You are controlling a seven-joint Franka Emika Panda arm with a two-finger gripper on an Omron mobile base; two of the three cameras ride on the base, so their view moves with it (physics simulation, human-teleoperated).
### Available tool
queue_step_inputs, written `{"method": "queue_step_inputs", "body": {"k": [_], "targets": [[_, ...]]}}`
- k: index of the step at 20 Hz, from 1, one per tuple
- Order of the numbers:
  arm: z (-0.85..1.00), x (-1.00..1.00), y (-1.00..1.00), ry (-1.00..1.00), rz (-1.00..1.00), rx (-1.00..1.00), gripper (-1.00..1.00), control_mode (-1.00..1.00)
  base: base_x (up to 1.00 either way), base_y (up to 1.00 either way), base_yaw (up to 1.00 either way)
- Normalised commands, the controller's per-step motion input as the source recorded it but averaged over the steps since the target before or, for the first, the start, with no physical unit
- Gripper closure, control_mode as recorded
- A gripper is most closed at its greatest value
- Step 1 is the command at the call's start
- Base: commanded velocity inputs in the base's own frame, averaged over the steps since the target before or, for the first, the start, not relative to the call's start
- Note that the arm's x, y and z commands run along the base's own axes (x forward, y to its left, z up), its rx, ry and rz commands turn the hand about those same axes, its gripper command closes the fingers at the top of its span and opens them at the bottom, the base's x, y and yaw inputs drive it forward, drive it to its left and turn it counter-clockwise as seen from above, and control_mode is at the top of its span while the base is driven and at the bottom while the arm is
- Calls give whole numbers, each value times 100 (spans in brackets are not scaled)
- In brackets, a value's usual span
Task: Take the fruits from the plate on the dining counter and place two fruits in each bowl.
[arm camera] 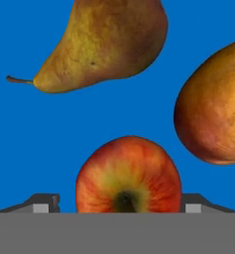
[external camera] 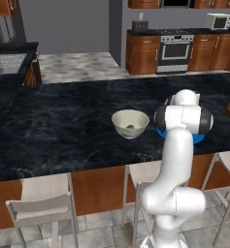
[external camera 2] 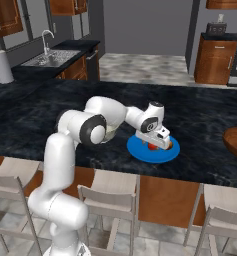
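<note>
Red apple (arm camera: pixel 129 173) low on the blue plate (arm camera: pixel 89 129), stem dimple facing the camera, skin red streaked with yellow-green, smooth, round and likely a little slippery. Lying free, apart from the tan pear (arm camera: pixel 109 39) above it in the hand view and from the orange round fruit (arm camera: pixel 213 109) off to one side. Gripper (arm camera: pixel 120 203) astride the apple, fingertips (arm camera: pixel 45 203) spread to either side, one close against the skin, the other with a sliver of blue showing between, so not yet pinching as far as can be judged. To do the grasp well: centre on the widest part of the apple, close evenly so as not to roll it toward the orange fruit, squeeze just enough to hold, then lift straight up before swinging, clear of the pear's stem. From the right base view, hand tipped down over the plate's (external camera 2: pixel 140 151) middle and far part, the apple (external camera 2: pixel 152 146) peeping out under it. Plate on the black dining counter (external camera: pixel 63 126), just beside a cream-white bowl (external camera: pixel 130 123) with something dark green (external camera: pixel 130 127) inside; probably the shortest carry for the apple.
</note>
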Motion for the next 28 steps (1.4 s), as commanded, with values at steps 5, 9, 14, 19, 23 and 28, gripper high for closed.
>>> {"method": "queue_step_inputs", "body": {"k": [5, 9, 14, 19, 23, 28], "targets": [[4, 0, 0, -3, 0, 0, 100, -100, 0, 0, 0], [37, -18, 0, -4, 0, 0, 100, -100, 0, 0, 0], [67, -42, 11, -4, 1, 0, 100, -100, 0, 0, 0], [68, -44, 75, -11, 11, -1, 100, -100, 0, 0, 0], [39, -8, 100, -20, 20, -5, 100, -100, 0, 0, 0], [46, 1, 100, -18, 19, -5, 100, -100, 0, 0, 0]]}}
